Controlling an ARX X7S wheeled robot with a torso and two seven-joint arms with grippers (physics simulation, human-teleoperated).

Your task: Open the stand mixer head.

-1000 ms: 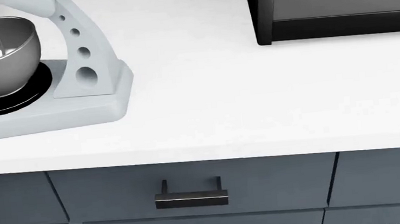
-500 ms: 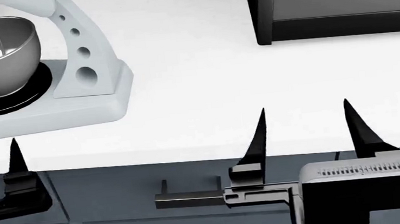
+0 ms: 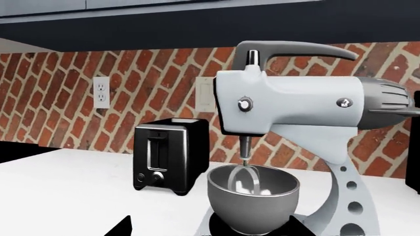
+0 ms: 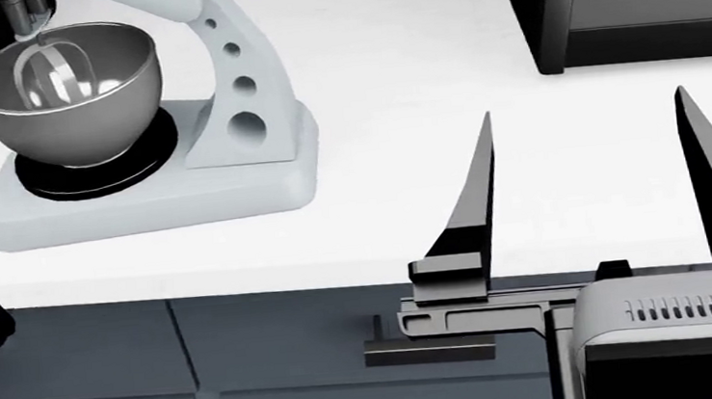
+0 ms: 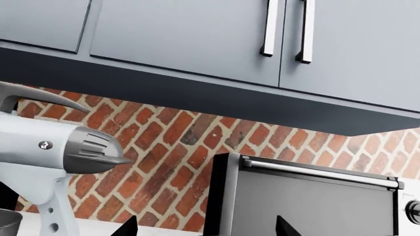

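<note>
Stand mixer head down | right tool open, over counter edge

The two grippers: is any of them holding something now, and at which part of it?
Nothing is held. The right gripper is open over the bare counter, away from the stand mixer head. The left gripper's state cannot be told, but nothing lies between its tips.

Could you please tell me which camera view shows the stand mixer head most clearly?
The left wrist view: the whole stand mixer head shows side-on, lowered, its beater in the steel bowl. The right wrist view catches only its grey rear end. The head view crops it almost entirely at the top edge.
</note>
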